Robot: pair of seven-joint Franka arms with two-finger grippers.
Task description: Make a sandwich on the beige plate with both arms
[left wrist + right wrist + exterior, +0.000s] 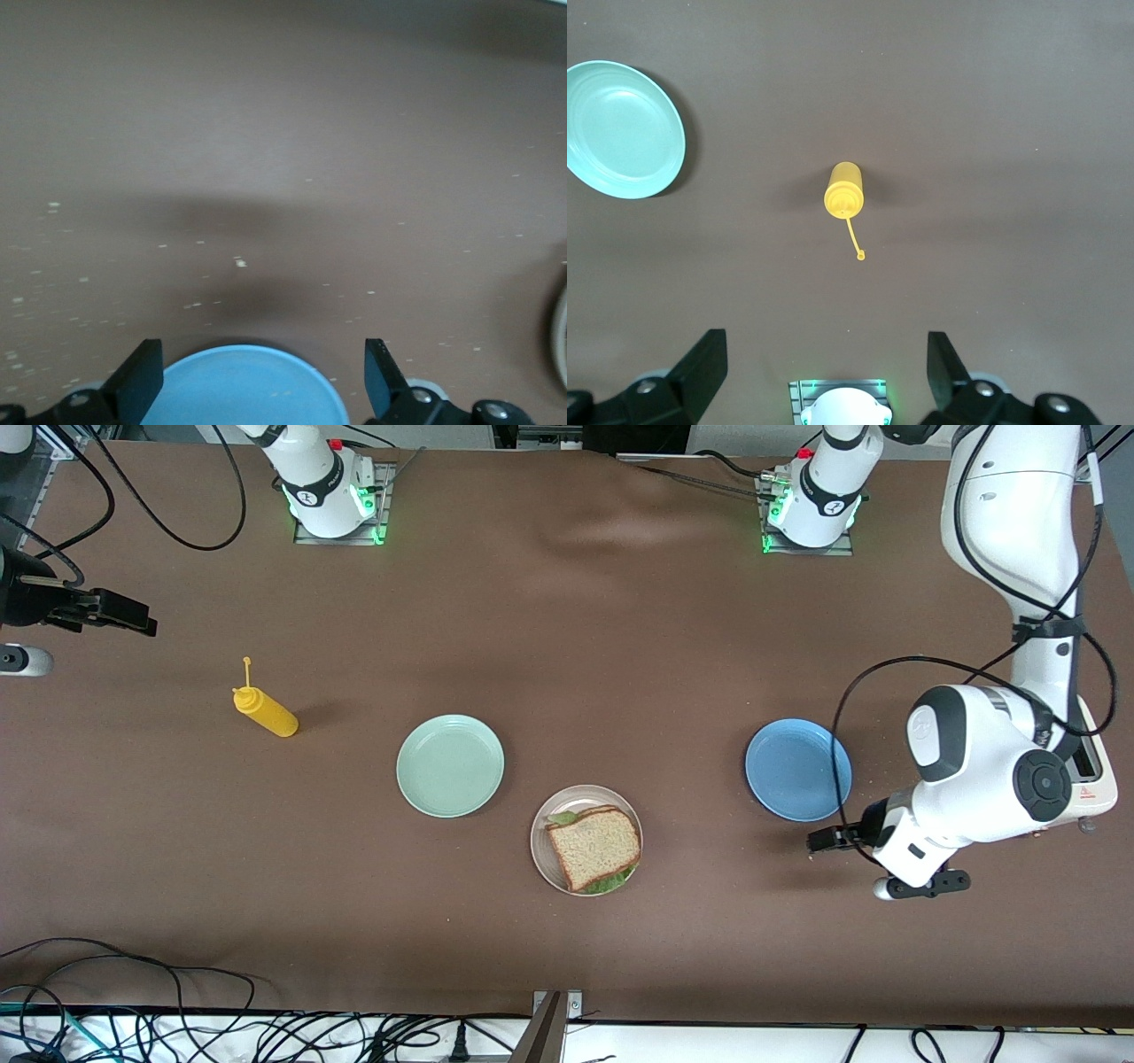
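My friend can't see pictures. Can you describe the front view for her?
A brown-bread and green-lettuce sandwich sits on a round beige plate on a brown table, between a mint-green plate and a blue plate; a yellow squeeze bottle lies nearby.

My two arms are white and round, with grey-black circles at the joints. My left arm (992, 762) has a small red mark on its side and long black cables looping around it. My right arm (314, 478) has a black ring near the bottom. Both bottoms glow green and have a red button. My left claw (819, 840) is black. My right claw (124, 615) is black too, with flat pointed fingers (700, 367).
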